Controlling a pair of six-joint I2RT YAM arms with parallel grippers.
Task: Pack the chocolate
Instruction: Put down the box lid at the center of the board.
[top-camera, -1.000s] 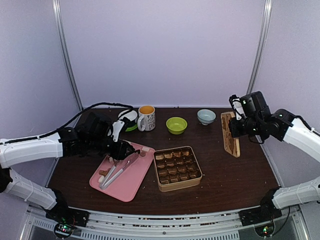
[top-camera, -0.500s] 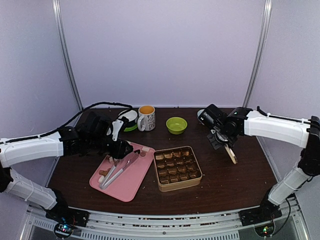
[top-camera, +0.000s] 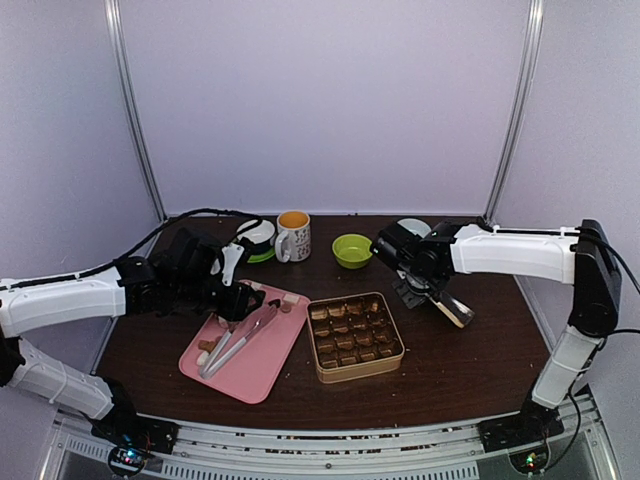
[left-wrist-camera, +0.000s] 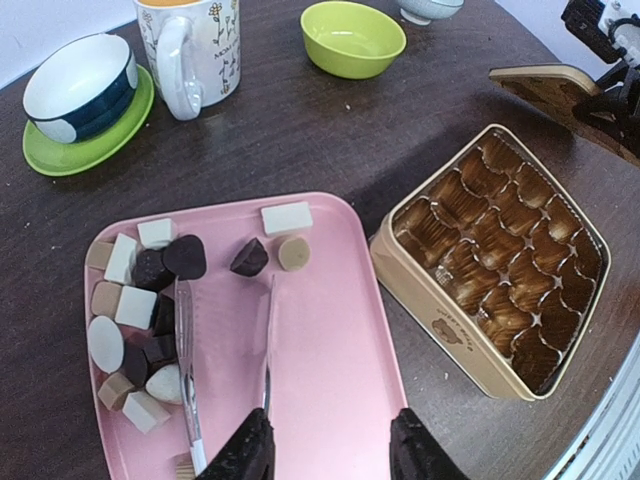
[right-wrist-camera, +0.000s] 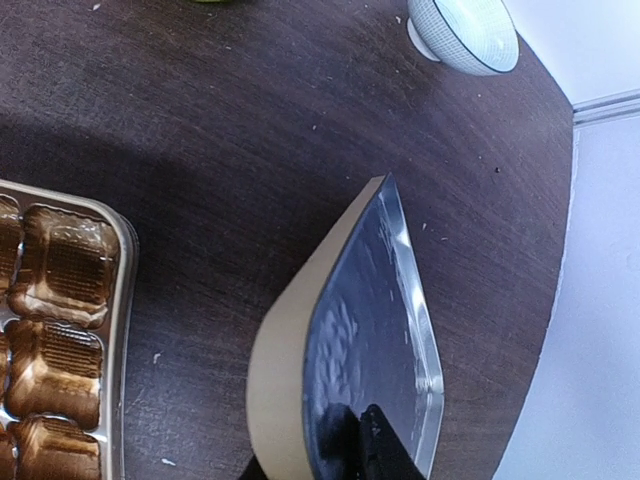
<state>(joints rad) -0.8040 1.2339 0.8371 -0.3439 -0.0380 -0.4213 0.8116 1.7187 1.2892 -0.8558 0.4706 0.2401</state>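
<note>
Several chocolate pieces (left-wrist-camera: 130, 300), dark, tan and white, lie at the left end of the pink tray (left-wrist-camera: 330, 330), with more (top-camera: 208, 345) visible from above. Metal tongs (left-wrist-camera: 190, 380) rest on the tray among them. My left gripper (left-wrist-camera: 330, 455) hovers open over the tray, its left finger beside one tong arm, nothing between the jaws. The open gold tin (top-camera: 322, 372) of empty plastic compartments sits right of the tray. My right gripper (right-wrist-camera: 320, 460) is easing open on the tin lid (right-wrist-camera: 370, 300), one finger on its shiny inside. The lid (top-camera: 452, 308) tilts low, right of the tin.
A floral mug (top-camera: 293, 236), a lime green bowl (top-camera: 353, 250) and a pale blue bowl (right-wrist-camera: 465, 30) stand along the back. A blue and white bowl on a green saucer (left-wrist-camera: 80, 90) sits behind the tray. The table's right edge lies beyond the lid.
My right arm has swung the lid from the far right side leftward and down, close to the tin. The left arm and the tongs have stayed put.
</note>
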